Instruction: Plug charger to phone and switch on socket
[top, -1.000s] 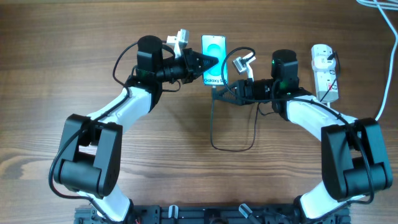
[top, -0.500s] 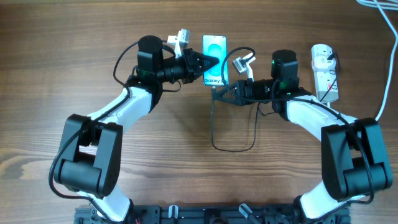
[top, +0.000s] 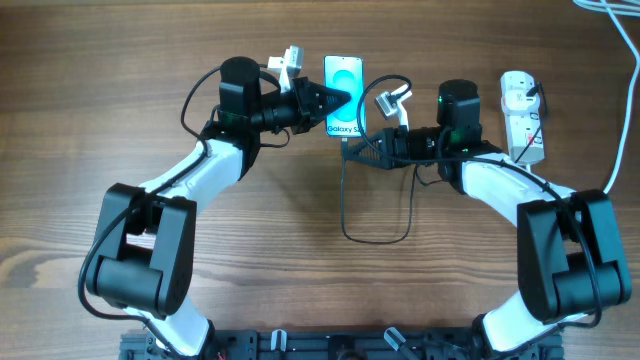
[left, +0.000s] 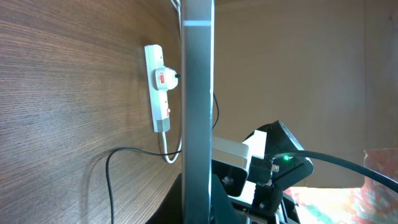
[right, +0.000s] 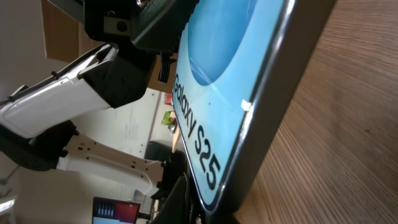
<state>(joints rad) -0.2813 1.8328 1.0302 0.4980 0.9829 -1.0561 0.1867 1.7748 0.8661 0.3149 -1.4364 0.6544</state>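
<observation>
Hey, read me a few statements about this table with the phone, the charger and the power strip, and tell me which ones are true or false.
1. The phone shows "Galaxy S25" on its face. True.
2. The socket lies beside the left arm. False: it lies on the right arm's side, near the table's right edge.
3. The charger loops on the wood between the two arms. True.
4. The right fingers rest on the socket. False: they are at the phone's lower end, apart from the socket.
5. The left fingers are shut on the phone's edge. True.
</observation>
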